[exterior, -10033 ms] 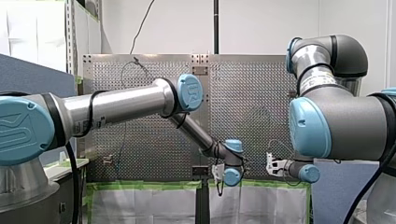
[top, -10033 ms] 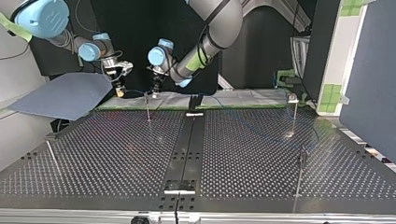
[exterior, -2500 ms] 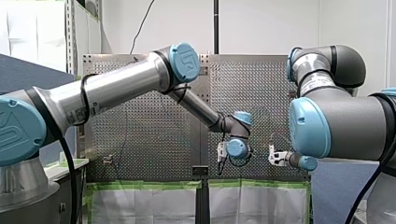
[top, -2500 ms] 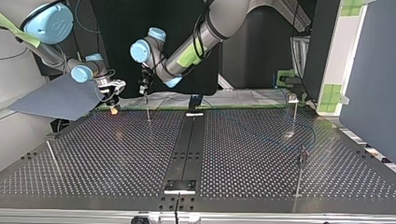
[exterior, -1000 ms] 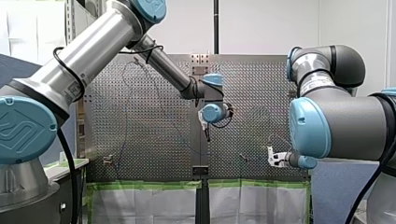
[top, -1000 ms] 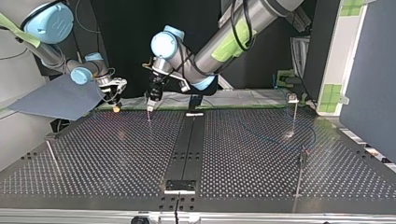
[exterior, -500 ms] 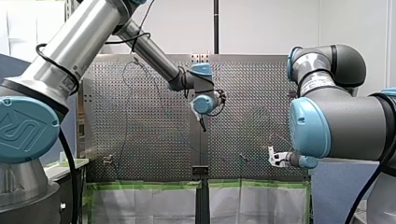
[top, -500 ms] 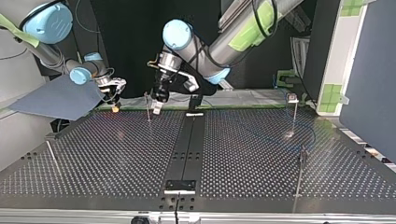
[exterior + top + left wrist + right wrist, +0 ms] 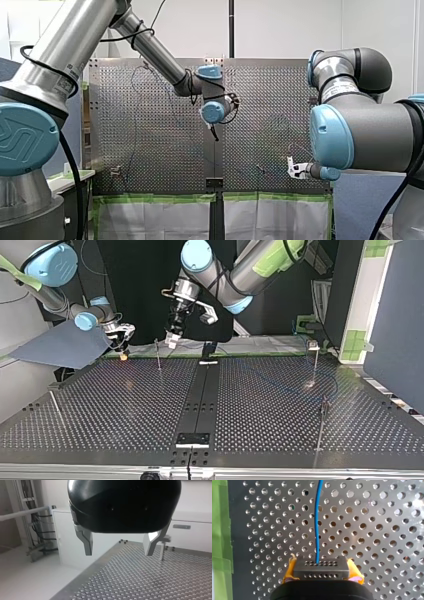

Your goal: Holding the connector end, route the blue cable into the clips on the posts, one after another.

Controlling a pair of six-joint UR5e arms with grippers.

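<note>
Black left gripper (image 9: 119, 552), open and empty, has been raised off the thin metal post (image 9: 158, 357); routing is left to the yellow-padded right gripper (image 9: 321, 573) clamping the grey connector block (image 9: 321, 566).

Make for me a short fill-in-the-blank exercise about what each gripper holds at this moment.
My right gripper clamps the grey connector between ___ pads. The cable running from the connector is ___. My left gripper stands ___, its metal fingers holding nothing.
Missing words: yellow; blue; open.
</note>
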